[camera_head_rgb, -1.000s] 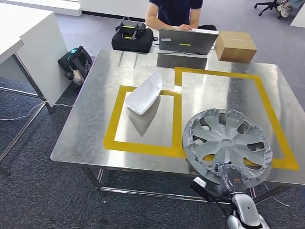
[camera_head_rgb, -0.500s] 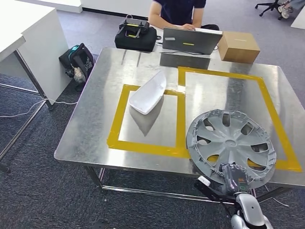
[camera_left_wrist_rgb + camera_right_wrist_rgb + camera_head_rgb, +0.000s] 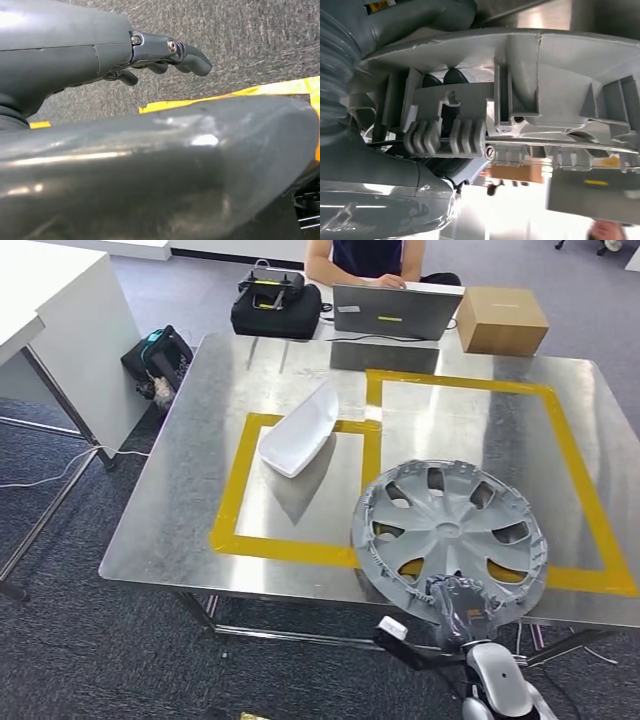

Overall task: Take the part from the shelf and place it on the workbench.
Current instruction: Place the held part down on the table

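Grey plastic spoked wheel cover (image 3: 449,531) sits tilted at the near edge of the shiny metal workbench (image 3: 181,480), over the yellow tape outline (image 3: 367,480), its near rim gripped by the right hand (image 3: 460,605). Close up, that hand's dark fingers (image 3: 444,82) sit behind the cover's ribbed underside. Off the table, the left hand (image 3: 162,52) hangs over carpet, fingers loosely extended, holding nothing. A white curved plastic panel (image 3: 300,430) lies well apart.

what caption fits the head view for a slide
Right robot hand holds grey wheel cover over the steel workbench.
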`<state>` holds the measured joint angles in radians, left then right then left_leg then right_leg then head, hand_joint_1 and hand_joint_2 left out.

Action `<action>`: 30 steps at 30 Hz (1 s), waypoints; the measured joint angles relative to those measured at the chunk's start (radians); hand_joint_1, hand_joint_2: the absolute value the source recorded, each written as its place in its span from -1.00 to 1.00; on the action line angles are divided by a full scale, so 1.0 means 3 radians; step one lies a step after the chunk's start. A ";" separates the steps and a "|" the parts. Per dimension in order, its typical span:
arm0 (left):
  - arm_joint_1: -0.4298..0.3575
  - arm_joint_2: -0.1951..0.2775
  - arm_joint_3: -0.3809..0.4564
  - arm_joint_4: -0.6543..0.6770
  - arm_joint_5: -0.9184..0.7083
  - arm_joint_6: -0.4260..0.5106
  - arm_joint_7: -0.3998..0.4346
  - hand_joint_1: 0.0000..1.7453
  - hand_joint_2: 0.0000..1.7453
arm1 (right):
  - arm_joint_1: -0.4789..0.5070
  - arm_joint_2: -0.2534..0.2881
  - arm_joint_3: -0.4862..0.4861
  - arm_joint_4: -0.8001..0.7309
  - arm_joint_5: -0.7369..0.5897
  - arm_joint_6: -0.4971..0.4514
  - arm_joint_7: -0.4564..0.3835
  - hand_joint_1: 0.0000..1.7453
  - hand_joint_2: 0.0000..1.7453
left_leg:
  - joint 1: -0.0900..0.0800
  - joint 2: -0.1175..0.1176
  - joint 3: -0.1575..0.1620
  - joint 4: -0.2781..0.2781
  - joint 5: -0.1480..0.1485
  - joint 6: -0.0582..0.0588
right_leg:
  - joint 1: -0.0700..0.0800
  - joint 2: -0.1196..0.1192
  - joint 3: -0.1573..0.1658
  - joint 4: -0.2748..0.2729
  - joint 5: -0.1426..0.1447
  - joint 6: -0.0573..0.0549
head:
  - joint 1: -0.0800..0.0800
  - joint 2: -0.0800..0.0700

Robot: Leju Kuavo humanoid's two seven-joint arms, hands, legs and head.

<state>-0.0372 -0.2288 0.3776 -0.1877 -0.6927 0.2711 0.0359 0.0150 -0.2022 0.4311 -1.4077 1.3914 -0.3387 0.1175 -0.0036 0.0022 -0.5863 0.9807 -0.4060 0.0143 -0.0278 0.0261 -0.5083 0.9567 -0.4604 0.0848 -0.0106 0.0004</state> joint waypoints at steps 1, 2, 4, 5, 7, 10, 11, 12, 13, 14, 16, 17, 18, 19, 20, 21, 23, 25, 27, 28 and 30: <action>0.0003 -0.0005 0.0006 0.0000 0.0000 -0.0002 -0.0002 -1.00 -1.00 | -0.0006 0.0000 0.0062 -0.0039 0.0011 0.0012 0.0019 1.00 1.00 | 0.0002 -0.0005 0.0000 -0.0002 0.0001 -0.0005 | 0.0002 -0.0008 -0.0010 0.0005 -0.0007 -0.0007 | -0.0001 0.0000; 0.0005 -0.0009 0.0013 0.0000 0.0000 -0.0003 -0.0003 -1.00 -1.00 | -0.0011 0.0000 0.0117 -0.0074 0.0018 0.0020 0.0034 1.00 1.00 | 0.0004 -0.0011 0.0000 -0.0003 0.0001 -0.0009 | 0.0005 -0.0018 -0.0018 0.0010 -0.0015 -0.0014 | 0.0000 0.0000; 0.0011 -0.0015 0.0027 0.0000 0.0000 -0.0007 -0.0002 -1.00 -1.00 | -0.0017 0.0000 0.0194 -0.0126 0.0023 0.0024 0.0052 1.00 1.00 | 0.0008 -0.0024 -0.0001 -0.0003 -0.0001 -0.0016 | 0.0009 -0.0036 -0.0026 0.0019 -0.0029 -0.0025 | 0.0000 0.0000; 0.0014 -0.0018 0.0032 0.0000 0.0000 -0.0010 -0.0002 -1.00 -1.00 | -0.0017 0.0000 0.0223 -0.0148 0.0023 0.0024 0.0056 1.00 1.00 | 0.0009 -0.0029 -0.0002 -0.0003 -0.0002 -0.0019 | 0.0010 -0.0041 -0.0026 0.0021 -0.0032 -0.0029 | 0.0000 0.0000; 0.0020 -0.0024 0.0044 0.0000 0.0001 -0.0018 -0.0001 -1.00 -1.00 | -0.0017 -0.0001 0.0269 -0.0188 0.0014 0.0024 0.0057 1.00 1.00 | 0.0012 -0.0034 -0.0003 -0.0004 -0.0003 -0.0022 | 0.0013 -0.0045 -0.0025 0.0023 -0.0036 -0.0033 | 0.0001 0.0000; 0.0026 -0.0031 0.0054 0.0000 0.0004 -0.0031 -0.0001 -1.00 -1.00 | -0.0016 -0.0006 0.0325 -0.0242 -0.0012 0.0028 0.0058 1.00 1.00 | 0.0013 -0.0034 -0.0004 -0.0004 -0.0007 -0.0027 | 0.0014 -0.0044 -0.0008 0.0026 -0.0040 -0.0040 | 0.0001 0.0000; 0.0027 -0.0033 0.0055 0.0000 0.0005 -0.0033 -0.0001 -1.00 -1.00 | -0.0016 -0.0008 0.0339 -0.0255 -0.0018 0.0030 0.0058 1.00 1.00 | 0.0013 -0.0034 -0.0004 -0.0004 -0.0007 -0.0028 | 0.0014 -0.0044 0.0000 0.0026 -0.0041 -0.0041 | 0.0001 0.0000; 0.0027 -0.0034 0.0055 0.0000 0.0005 -0.0033 -0.0001 -1.00 -1.00 | -0.0015 -0.0008 0.0352 -0.0267 -0.0022 0.0031 0.0058 1.00 1.00 | 0.0013 -0.0034 -0.0004 -0.0004 -0.0007 -0.0028 | 0.0014 -0.0044 0.0006 0.0027 -0.0041 -0.0041 | 0.0001 0.0000; 0.0027 -0.0035 0.0056 0.0000 0.0005 -0.0034 -0.0001 -1.00 -1.00 | -0.0015 -0.0008 0.0363 -0.0277 -0.0025 0.0032 0.0058 1.00 1.00 | 0.0013 -0.0034 -0.0004 -0.0004 -0.0008 -0.0029 | 0.0014 -0.0044 0.0008 0.0027 -0.0042 -0.0041 | 0.0001 0.0000; 0.0027 -0.0035 0.0057 0.0000 0.0005 -0.0035 -0.0001 -1.00 -1.00 | -0.0015 -0.0009 0.0372 -0.0284 -0.0028 0.0033 0.0057 1.00 1.00 | 0.0013 -0.0034 -0.0004 -0.0004 -0.0009 -0.0030 | 0.0014 -0.0045 0.0008 0.0027 -0.0043 -0.0041 | 0.0001 0.0000; 0.0028 -0.0036 0.0059 0.0000 0.0006 -0.0038 -0.0002 -1.00 -1.00 | -0.0017 -0.0010 0.0391 -0.0299 -0.0034 0.0035 0.0056 1.00 1.00 | 0.0013 -0.0035 -0.0004 -0.0004 -0.0011 -0.0033 | 0.0014 -0.0045 0.0008 0.0027 -0.0046 -0.0042 | 0.0001 0.0000; 0.0028 -0.0037 0.0063 0.0000 0.0006 -0.0040 -0.0004 -1.00 -1.00 | -0.0018 -0.0012 0.0401 -0.0308 -0.0037 0.0038 0.0055 1.00 1.00 | 0.0013 -0.0035 -0.0004 -0.0004 -0.0012 -0.0033 | 0.0014 -0.0046 0.0007 0.0027 -0.0047 -0.0043 | 0.0001 0.0000; 0.0028 -0.0037 0.0067 0.0000 0.0006 -0.0044 -0.0008 -1.00 -1.00 | -0.0019 -0.0016 0.0412 -0.0319 -0.0038 0.0042 0.0053 1.00 1.00 | 0.0013 -0.0035 -0.0004 -0.0004 -0.0013 -0.0034 | 0.0014 -0.0045 0.0007 0.0027 -0.0048 -0.0043 | 0.0001 0.0000; 0.0028 -0.0038 0.0071 0.0000 0.0008 -0.0048 -0.0015 -1.00 -1.00 | -0.0020 -0.0022 0.0425 -0.0333 -0.0038 0.0049 0.0052 1.00 1.00 | 0.0013 -0.0035 -0.0004 -0.0004 -0.0013 -0.0034 | 0.0014 -0.0045 0.0007 0.0027 -0.0049 -0.0044 | 0.0001 0.0000; 0.0028 -0.0038 0.0075 0.0000 0.0010 -0.0052 -0.0023 -1.00 -1.00 | -0.0021 -0.0029 0.0437 -0.0347 -0.0038 0.0058 0.0053 1.00 1.00 | 0.0013 -0.0035 -0.0004 -0.0004 -0.0013 -0.0034 | 0.0014 -0.0046 0.0006 0.0027 -0.0049 -0.0044 | 0.0001 0.0000; 0.0028 -0.0038 0.0078 0.0000 0.0013 -0.0055 -0.0030 -1.00 -1.00 | -0.0023 -0.0038 0.0450 -0.0361 -0.0036 0.0067 0.0054 1.00 1.00 | 0.0013 -0.0035 -0.0004 -0.0004 -0.0013 -0.0034 | 0.0015 -0.0046 0.0004 0.0027 -0.0050 -0.0044 | 0.0000 0.0000; 0.0028 -0.0038 0.0081 0.0000 0.0016 -0.0056 -0.0041 -1.00 -1.00 | -0.0027 -0.0053 0.0474 -0.0386 -0.0033 0.0081 0.0058 1.00 1.00 | 0.0014 -0.0035 -0.0004 -0.0004 -0.0013 -0.0034 | 0.0015 -0.0046 -0.0002 0.0027 -0.0051 -0.0045 | 0.0001 0.0000; 0.0028 -0.0038 0.0089 0.0000 0.0016 -0.0056 -0.0044 -1.00 -1.00 | -0.0032 -0.0065 0.0494 -0.0402 -0.0032 0.0087 0.0061 1.00 1.00 | 0.0014 -0.0035 -0.0004 -0.0004 -0.0014 -0.0035 | 0.0015 -0.0046 -0.0016 0.0027 -0.0053 -0.0046 | 0.0001 0.0000; 0.0028 -0.0038 0.0100 0.0000 0.0016 -0.0056 -0.0045 -1.00 -1.00 | -0.0035 -0.0073 0.0508 -0.0412 -0.0032 0.0089 0.0064 1.00 1.00 | 0.0014 -0.0035 -0.0004 -0.0004 -0.0016 -0.0036 | 0.0015 -0.0046 -0.0025 0.0027 -0.0055 -0.0046 | 0.0001 0.0000; 0.0028 -0.0038 0.0104 0.0000 0.0016 -0.0056 -0.0045 -1.00 -1.00 | -0.0036 -0.0077 0.0513 -0.0416 -0.0032 0.0090 0.0065 1.00 1.00 | 0.0014 -0.0035 -0.0004 -0.0004 -0.0017 -0.0037 | 0.0015 -0.0046 -0.0026 0.0027 -0.0055 -0.0046 | 0.0001 0.0000; 0.0028 -0.0038 0.0107 0.0000 0.0017 -0.0056 -0.0045 -1.00 -1.00 | -0.0037 -0.0084 0.0520 -0.0420 -0.0032 0.0090 0.0066 1.00 1.00 | 0.0014 -0.0035 -0.0004 -0.0004 -0.0017 -0.0037 | 0.0015 -0.0046 -0.0024 0.0027 -0.0055 -0.0046 | 0.0001 0.0000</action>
<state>-0.0288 -0.2403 0.4098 -0.1877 -0.6877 0.2544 0.0223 0.0039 -0.2274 0.5872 -1.5337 1.3817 -0.3117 0.1373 0.0006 -0.0084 -0.5875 0.9795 -0.4111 0.0032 -0.0233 0.0123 -0.5154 0.9648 -0.4771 0.0710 -0.0103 0.0004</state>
